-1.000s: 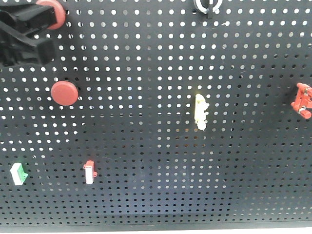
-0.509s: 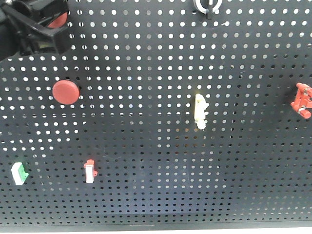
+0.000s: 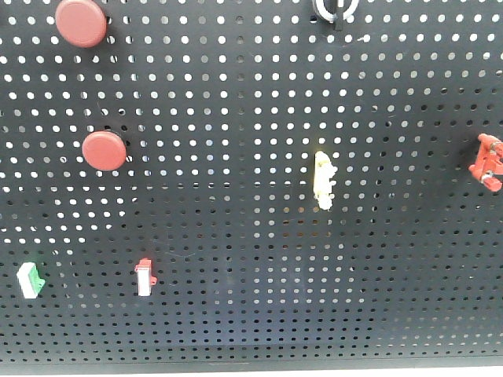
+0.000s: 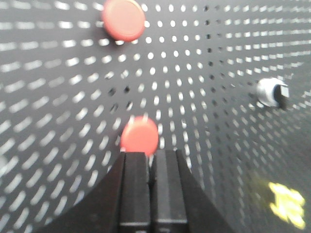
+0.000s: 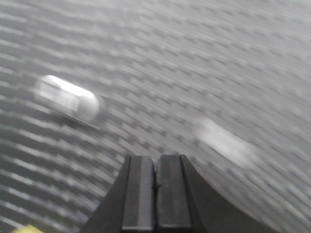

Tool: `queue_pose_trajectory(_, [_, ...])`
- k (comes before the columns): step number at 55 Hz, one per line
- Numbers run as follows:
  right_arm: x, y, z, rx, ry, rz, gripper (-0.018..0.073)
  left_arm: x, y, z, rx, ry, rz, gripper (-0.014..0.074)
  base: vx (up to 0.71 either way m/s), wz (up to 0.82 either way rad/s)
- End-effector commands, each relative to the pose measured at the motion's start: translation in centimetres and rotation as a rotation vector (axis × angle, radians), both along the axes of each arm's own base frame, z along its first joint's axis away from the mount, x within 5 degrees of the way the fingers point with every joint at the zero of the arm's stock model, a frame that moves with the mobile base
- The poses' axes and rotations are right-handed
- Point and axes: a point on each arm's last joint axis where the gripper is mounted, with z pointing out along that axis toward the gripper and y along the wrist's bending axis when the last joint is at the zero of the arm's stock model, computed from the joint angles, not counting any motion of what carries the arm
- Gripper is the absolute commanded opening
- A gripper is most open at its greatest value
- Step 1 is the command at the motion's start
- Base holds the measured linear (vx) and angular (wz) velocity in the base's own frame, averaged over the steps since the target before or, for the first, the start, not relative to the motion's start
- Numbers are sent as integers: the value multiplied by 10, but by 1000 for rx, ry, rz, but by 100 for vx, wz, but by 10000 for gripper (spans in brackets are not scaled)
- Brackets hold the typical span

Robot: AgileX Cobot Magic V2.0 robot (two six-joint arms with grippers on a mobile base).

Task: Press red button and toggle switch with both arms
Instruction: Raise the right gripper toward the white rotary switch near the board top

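Note:
Two round red buttons sit on the black pegboard (image 3: pixel 251 259): an upper one (image 3: pixel 81 22) at top left and a lower one (image 3: pixel 104 151) below it. No arm shows in the front view. In the left wrist view my left gripper (image 4: pixel 150 154) is shut and empty, its tips just below one red button (image 4: pixel 139 137), with the other red button (image 4: pixel 123 19) higher up. A silver toggle switch (image 4: pixel 272 93) is at the right there. My right gripper (image 5: pixel 156 158) is shut and empty before the blurred board, with a blurred pale switch (image 5: pixel 67 98) to its upper left.
The board also carries a yellow switch (image 3: pixel 323 179), a red clamp-like part (image 3: pixel 487 161) at the right edge, a small red-and-white switch (image 3: pixel 145 276), a green-and-white switch (image 3: pixel 30 280) and a white-ringed part (image 3: pixel 333 9) at the top.
The left arm, which covered the upper red button at top left, has drawn back out of the front view. The upper button now shows whole. The right wrist view is motion-blurred.

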Motion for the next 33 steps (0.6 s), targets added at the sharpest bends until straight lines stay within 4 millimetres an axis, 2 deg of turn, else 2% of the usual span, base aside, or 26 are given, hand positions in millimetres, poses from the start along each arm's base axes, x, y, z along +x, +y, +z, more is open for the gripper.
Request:
queue_pose_trajectory(1, [6,22,28,-1,-54,91,2,-14,8,5,-60,-72,-2,1,0,0])
queue_pose_trajectory(9, [28,58,47,-4,-19,170,2,-18,10,0,-57,-66,-2,1,0,0])
queue_pose_trajectory(17, [47,83,54,1,2,212,2,-18,10,0,-59,-68,-2,1,0,0])
queue_pose_trajectory(27, [68,95,53,28,67,210,2,-18,10,1,-62,-74,-2,1,0,0])
queue_pose_trajectory(33, [71,96,51,17,90,199,2,-18,10,2,-67,-84,-1,1,0,0])
